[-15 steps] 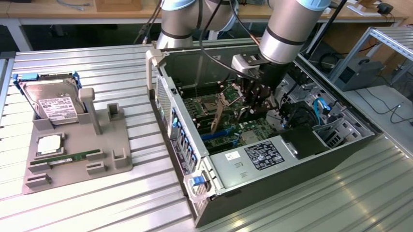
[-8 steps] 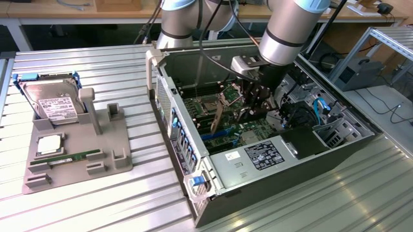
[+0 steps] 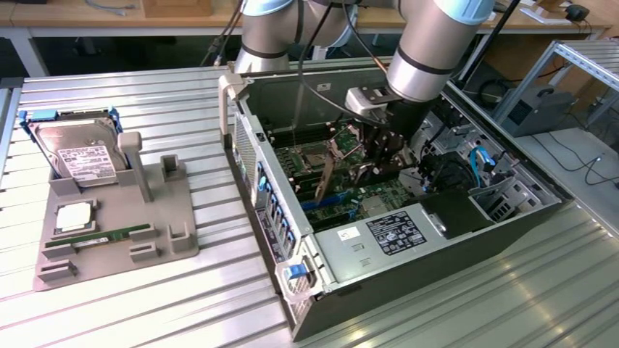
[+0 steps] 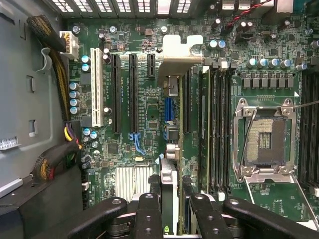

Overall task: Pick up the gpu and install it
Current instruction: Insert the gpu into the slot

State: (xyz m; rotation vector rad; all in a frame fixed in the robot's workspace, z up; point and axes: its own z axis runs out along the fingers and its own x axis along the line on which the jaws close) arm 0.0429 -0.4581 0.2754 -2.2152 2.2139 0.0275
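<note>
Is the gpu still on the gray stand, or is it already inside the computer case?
Inside. The gripper holds the gpu on edge above the green board within the open computer case. Whether it sits fully in a slot, cannot tell.

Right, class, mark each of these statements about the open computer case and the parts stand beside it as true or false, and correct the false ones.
1. The gripper is shut on the gpu, holding it edge-on above the motherboard. True.
2. The hard drive lies inside the computer case. False: it stands on the grey stand, outside the case, on the exterior view's left.
3. The processor socket is open and has no chip in it. True.
4. The narrow green memory stick is held by the gripper. False: it lies on the grey stand.
5. The gpu is lying flat on the table. False: it is upright inside the case, in the gripper.
</note>
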